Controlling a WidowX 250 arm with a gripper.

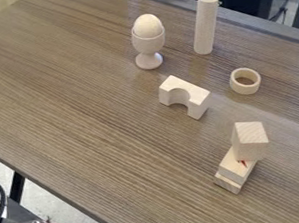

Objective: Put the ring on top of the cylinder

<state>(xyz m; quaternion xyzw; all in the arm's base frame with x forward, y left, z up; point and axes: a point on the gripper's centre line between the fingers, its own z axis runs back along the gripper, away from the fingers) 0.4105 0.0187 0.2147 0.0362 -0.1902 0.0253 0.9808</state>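
The little ring [246, 89] lies flat on the right, nearer than the tall cylinder [206, 24]. It looks like wood, so it should be light, hard and maybe a bit slippery. Pinching its outer sides should work. The egg cup [148, 44] holds an egg [148, 26]. The gripper's state cannot be told.
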